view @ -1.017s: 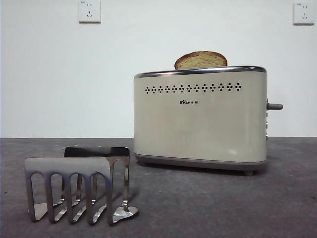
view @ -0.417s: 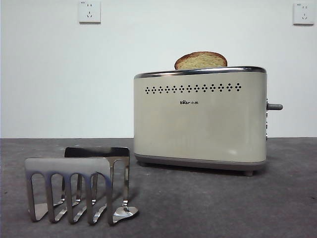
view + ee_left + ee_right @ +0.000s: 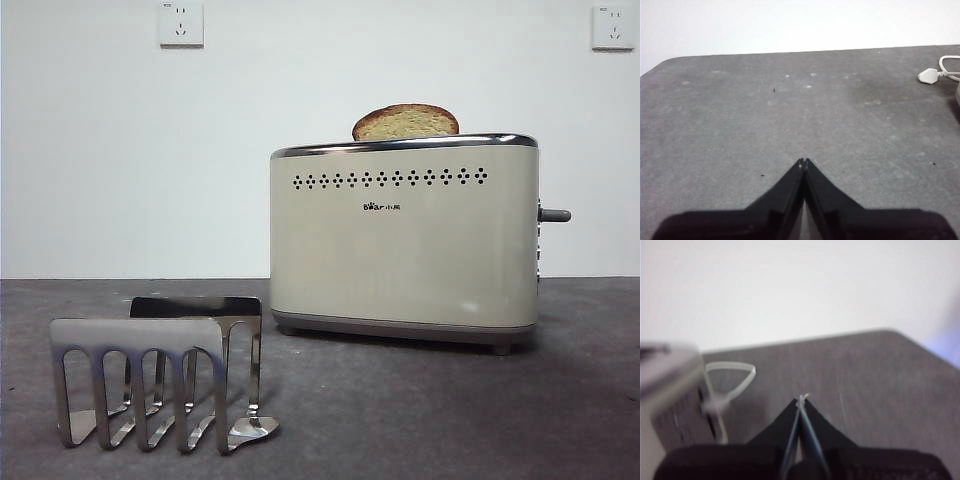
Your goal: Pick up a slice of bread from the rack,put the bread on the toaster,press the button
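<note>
— Where is the bread?
— The slice of bread point(image 3: 405, 122) stands in the toaster point(image 3: 404, 245), dome showing; the button point(image 3: 555, 215) juts from its end, the rack point(image 3: 158, 371) empty.
— The fingers?
— Left gripper point(image 3: 803, 161) pinched together over bare desk point(image 3: 790, 110); right gripper point(image 3: 802, 399) likewise, toaster beside.

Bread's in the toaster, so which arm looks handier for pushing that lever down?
Probably the right: the right gripper, jaws shut, has the toaster beside it, while the left gripper sees mostly bare table. The button sticks out untouched.
</note>
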Motion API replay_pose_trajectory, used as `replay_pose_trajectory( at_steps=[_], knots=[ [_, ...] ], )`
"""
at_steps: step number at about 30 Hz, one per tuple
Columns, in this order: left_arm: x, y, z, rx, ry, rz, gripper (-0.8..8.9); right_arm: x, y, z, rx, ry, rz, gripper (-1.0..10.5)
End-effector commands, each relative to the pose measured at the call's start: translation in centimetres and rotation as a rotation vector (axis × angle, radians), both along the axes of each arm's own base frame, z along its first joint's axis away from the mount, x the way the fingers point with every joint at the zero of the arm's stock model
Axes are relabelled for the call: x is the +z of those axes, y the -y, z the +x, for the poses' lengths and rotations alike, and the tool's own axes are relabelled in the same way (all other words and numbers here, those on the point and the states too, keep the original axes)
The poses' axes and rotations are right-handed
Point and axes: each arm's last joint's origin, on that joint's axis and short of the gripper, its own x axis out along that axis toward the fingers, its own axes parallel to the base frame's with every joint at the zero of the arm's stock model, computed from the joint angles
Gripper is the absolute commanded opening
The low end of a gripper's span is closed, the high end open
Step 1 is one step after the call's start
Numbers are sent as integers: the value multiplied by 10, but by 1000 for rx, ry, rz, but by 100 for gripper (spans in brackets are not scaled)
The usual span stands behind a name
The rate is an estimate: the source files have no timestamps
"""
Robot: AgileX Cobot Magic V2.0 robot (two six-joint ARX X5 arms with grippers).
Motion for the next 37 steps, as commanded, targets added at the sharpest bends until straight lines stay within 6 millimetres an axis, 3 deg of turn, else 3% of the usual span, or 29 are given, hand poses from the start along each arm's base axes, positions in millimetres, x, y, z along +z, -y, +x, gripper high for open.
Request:
replay_pose_trajectory(
  at_steps=[1,7,14,37],
  knots=[
    [-3,0,1,1,-4,-11,-3,-22,-1,-5,29,-8,-36,0],
    [-3,0,1,1,-4,-11,-3,-46,-4,-12,148,-36,-107,0],
    [-3,0,1,1,-4,-11,-3,-61,-4,-19,155,-174,-120,0],
    [-3,0,1,1,-8,-11,-3,-58,-3,-22,123,-136,-176,0]
  ],
)
